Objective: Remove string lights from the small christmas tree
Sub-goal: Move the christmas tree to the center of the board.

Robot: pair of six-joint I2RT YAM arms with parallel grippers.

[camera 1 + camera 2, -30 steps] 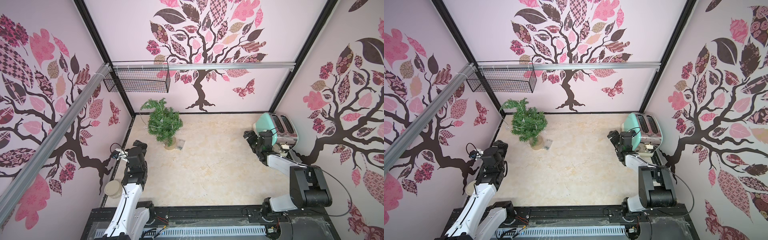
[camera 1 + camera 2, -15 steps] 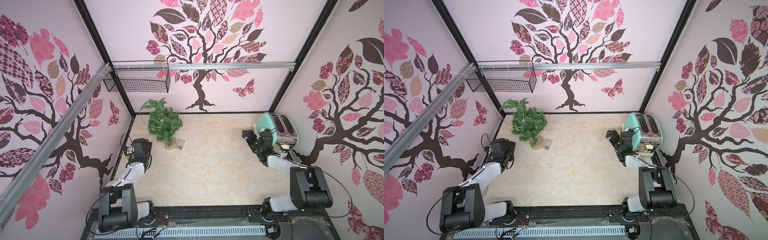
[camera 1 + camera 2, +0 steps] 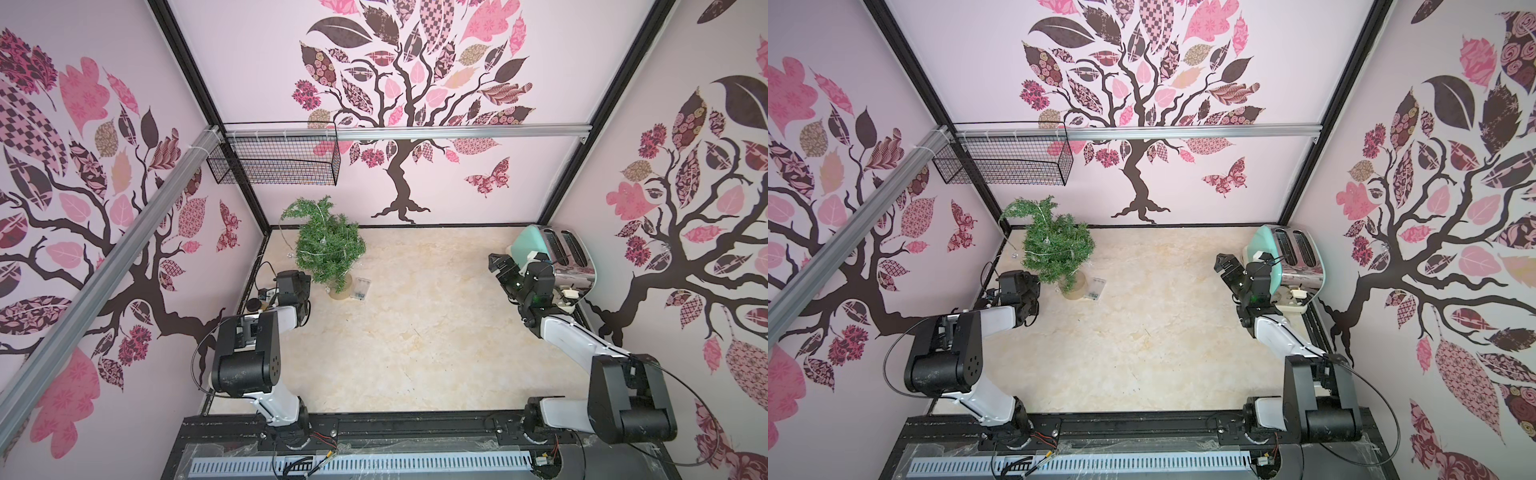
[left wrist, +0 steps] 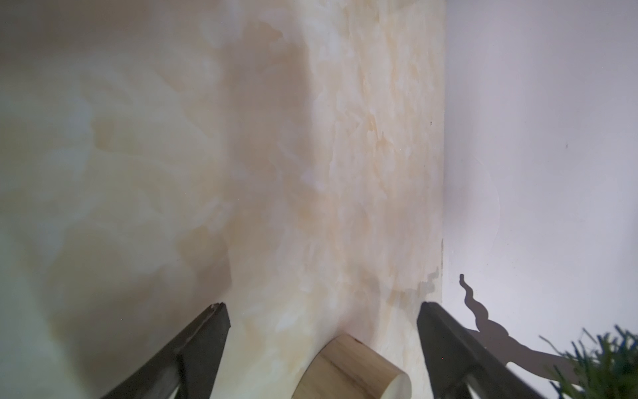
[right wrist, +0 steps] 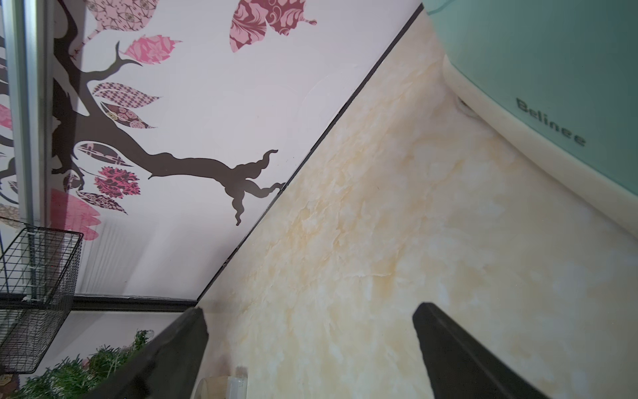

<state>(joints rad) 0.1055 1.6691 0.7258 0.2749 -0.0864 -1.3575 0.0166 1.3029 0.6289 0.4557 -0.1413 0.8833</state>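
Observation:
The small christmas tree [image 3: 330, 249] [image 3: 1059, 245] stands at the back left on its round tan base [image 3: 341, 291]. The string lights [image 3: 322, 240] wind through its branches, with a loop of wire sticking out to the left. Their clear battery box [image 3: 359, 288] [image 3: 1096, 288] lies on the floor against the base. My left gripper [image 3: 303, 286] [image 4: 322, 305] is low beside the tree's left side, open, with the tan base [image 4: 355, 373] between its fingers but untouched. My right gripper [image 3: 497, 262] [image 5: 310, 308] is open and empty near the toaster.
A mint and chrome toaster [image 3: 552, 253] [image 5: 552, 86] stands at the back right, close behind the right gripper. A black wire basket [image 3: 274, 158] [image 5: 34, 293] hangs on the rail above the tree. The left wall is close to my left arm.
My left arm has folded down and its gripper has come forward to the tree's base. The right gripper has shifted slightly towards the back, still open.

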